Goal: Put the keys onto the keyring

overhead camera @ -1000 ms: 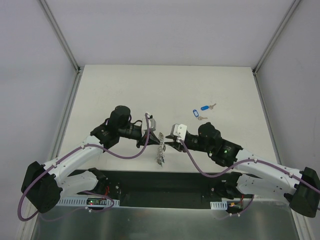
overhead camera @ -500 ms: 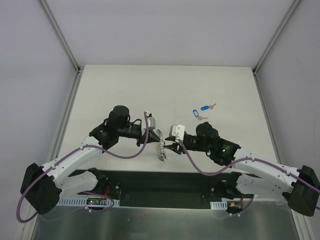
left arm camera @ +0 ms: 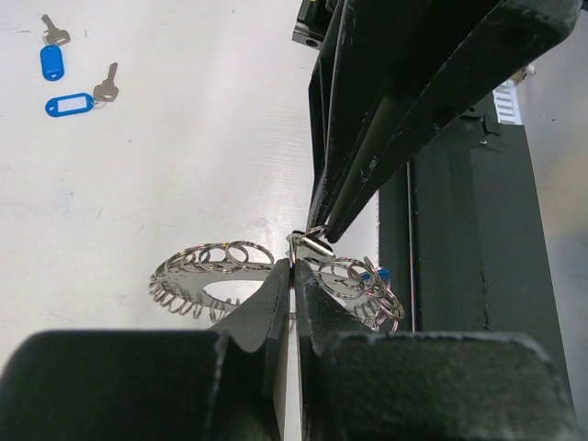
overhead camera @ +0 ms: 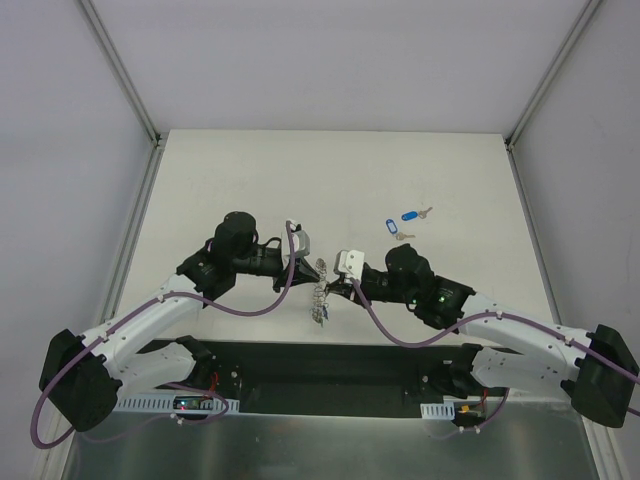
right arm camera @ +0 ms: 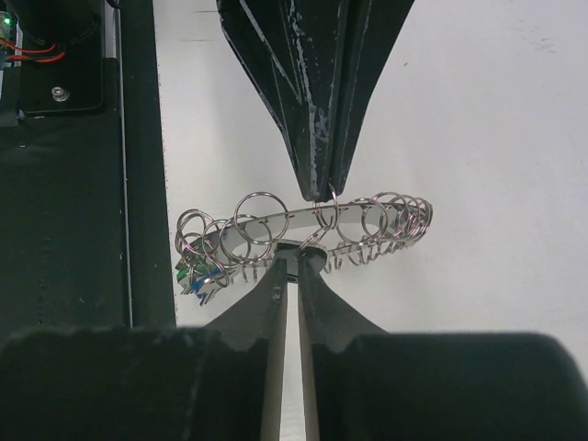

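The keyring (overhead camera: pixel 320 300), a grey metal loop edged with small wire rings, hangs between my two grippers above the table's near edge. My left gripper (overhead camera: pixel 308 266) is shut on one of its small wire rings (right arm camera: pixel 326 216); the pinch shows in the left wrist view (left arm camera: pixel 294 268). My right gripper (overhead camera: pixel 335 285) is shut on the keyring too. The loop (left arm camera: pixel 207 266) lies roughly level in both wrist views (right arm camera: pixel 386 216). Two keys with blue tags (overhead camera: pixel 407 214) (overhead camera: pixel 391 228) lie on the table to the far right.
The blue-tagged keys also show in the left wrist view (left arm camera: pixel 52 60) (left arm camera: pixel 69 104). Green and blue tags (right arm camera: pixel 193 276) hang from the keyring's near end. The black base rail (overhead camera: pixel 330 365) runs along the table's near edge under the ring. Grey walls enclose the white table (overhead camera: pixel 250 180).
My right gripper has moved a little down, closing on the keyring. The keyring has shifted slightly with them.
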Robot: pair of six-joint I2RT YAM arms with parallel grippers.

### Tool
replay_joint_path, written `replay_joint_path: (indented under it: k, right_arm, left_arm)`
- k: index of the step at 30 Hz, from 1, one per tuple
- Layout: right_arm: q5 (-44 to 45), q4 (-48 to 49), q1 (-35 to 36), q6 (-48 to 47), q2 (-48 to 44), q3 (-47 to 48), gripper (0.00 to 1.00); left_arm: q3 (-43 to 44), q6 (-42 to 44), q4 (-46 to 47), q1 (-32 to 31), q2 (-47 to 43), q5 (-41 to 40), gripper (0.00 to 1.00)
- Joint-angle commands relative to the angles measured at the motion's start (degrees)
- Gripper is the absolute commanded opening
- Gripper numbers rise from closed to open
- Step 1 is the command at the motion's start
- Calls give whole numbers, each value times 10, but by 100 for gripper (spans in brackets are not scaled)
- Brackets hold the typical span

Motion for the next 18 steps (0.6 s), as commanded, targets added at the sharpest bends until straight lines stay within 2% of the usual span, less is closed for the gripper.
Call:
replay_joint_path:
  k: [1, 9, 18]
  right_arm:
    - [8, 24, 3, 9, -4, 21, 12]
    - [11, 33, 4, 23, -24, 20, 27]
    - [66, 68, 10, 48, -24, 14, 28]
  left_arm:
    - [2, -13, 47, 3, -17, 4, 0]
    - [1, -14, 48, 3, -18, -1, 0]
    - [-3, -36, 60, -8, -18, -27, 0]
